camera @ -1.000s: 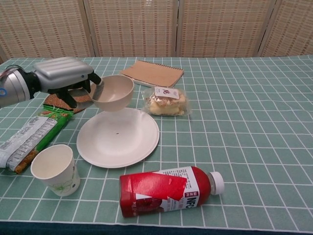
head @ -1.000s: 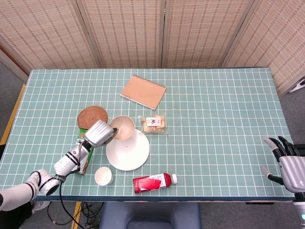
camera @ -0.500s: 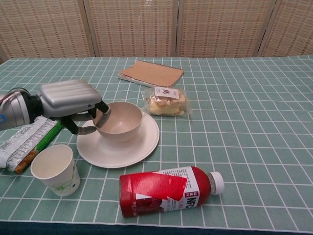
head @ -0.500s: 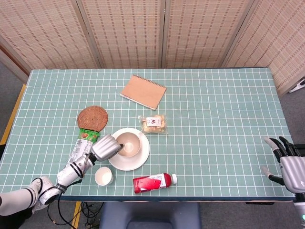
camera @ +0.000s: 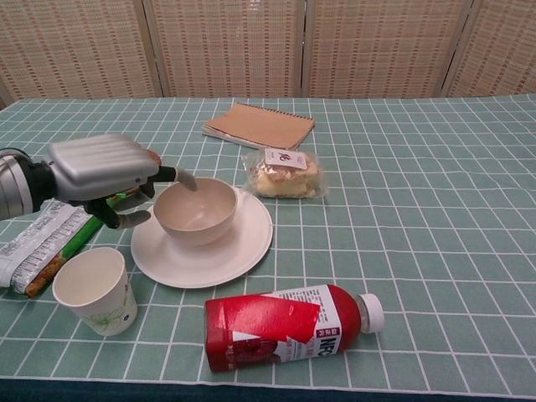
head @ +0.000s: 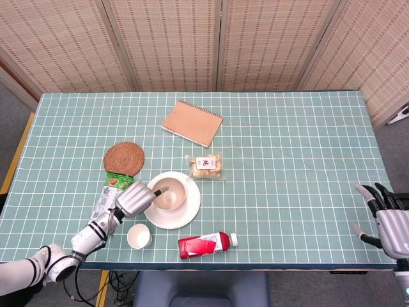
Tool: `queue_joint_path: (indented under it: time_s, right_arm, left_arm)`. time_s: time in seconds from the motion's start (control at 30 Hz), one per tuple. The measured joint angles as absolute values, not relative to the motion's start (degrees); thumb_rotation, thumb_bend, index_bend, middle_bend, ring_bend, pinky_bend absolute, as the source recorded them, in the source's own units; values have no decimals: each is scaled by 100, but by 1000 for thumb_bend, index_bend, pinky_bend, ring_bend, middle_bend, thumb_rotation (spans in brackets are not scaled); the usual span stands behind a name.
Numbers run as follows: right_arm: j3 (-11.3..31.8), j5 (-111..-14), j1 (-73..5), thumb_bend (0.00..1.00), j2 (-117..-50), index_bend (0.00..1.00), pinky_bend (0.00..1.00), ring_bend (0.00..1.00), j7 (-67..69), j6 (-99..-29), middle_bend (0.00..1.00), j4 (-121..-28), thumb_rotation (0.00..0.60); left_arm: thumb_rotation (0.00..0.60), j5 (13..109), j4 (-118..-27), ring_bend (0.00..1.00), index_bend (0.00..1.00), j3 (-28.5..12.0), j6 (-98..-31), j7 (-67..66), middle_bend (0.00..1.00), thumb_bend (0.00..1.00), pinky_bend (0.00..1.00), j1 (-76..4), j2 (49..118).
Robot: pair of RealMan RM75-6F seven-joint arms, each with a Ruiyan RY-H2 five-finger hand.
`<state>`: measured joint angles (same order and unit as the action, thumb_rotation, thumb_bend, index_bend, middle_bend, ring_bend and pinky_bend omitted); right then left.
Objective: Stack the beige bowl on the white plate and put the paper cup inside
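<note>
The beige bowl (head: 169,194) (camera: 197,209) sits upright on the white plate (head: 185,214) (camera: 226,255), left of the plate's middle. My left hand (head: 134,198) (camera: 96,172) is just left of the bowl. Its index finger reaches over the rim and its thumb curls outside the wall, with a small gap showing, so it holds nothing. The paper cup (head: 138,236) (camera: 92,289) stands upright and empty near the front edge, below that hand. My right hand (head: 386,220) hangs off the table's right edge with fingers spread and empty.
A red bottle (head: 206,244) (camera: 280,325) lies on its side in front of the plate. A snack bag (head: 206,166) (camera: 280,176) and a notebook (head: 192,123) (camera: 260,126) lie behind it. A woven coaster (head: 123,157) and a green packet (head: 107,195) (camera: 50,239) are at the left.
The left hand carried the bowl down onto the plate, then loosened its fingers and drew slightly left. The right hand stayed still.
</note>
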<state>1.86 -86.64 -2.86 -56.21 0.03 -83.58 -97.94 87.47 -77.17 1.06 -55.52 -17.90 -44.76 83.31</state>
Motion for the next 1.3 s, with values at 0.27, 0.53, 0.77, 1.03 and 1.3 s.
queue_joint_path:
  time_s: [0.27,0.53,0.77,1.03,1.3]
  right_arm:
    - [192,-8682,-286,240,-5615,124,136,43,3,-8379,153,-9793,600]
    - [197,-8684,-320,239,-5633,124,137,43,-17,-8333,153,-9797,600]
    - [214,-8685,-381,240,-5659,124,137,43,-27,-8261,153,-9791,600]
    - [211,-8695,-407,240,-5671,124,137,43,-34,-8235,153,-9791,600]
    - [198,-8700,-397,240,-5665,124,137,43,-24,-8251,153,-9791,600]
  left_arm:
    - [600,8373,-8616,504,36,9,-5773,-2406,426,368,848,-4179,7696]
    - [600,8363,-9276,295,41,-7,-6105,-2143,270,248,506,-3887,6934]
    - [600,8555,-10003,163,24,205,-5992,-1647,116,171,397,-3755,6193]
    - [600,8913,-10763,50,0,570,-5528,-1577,0,163,295,-3722,5598]
    - [600,9048,-11069,15,0,765,-5101,-1881,0,163,274,-3724,5563]
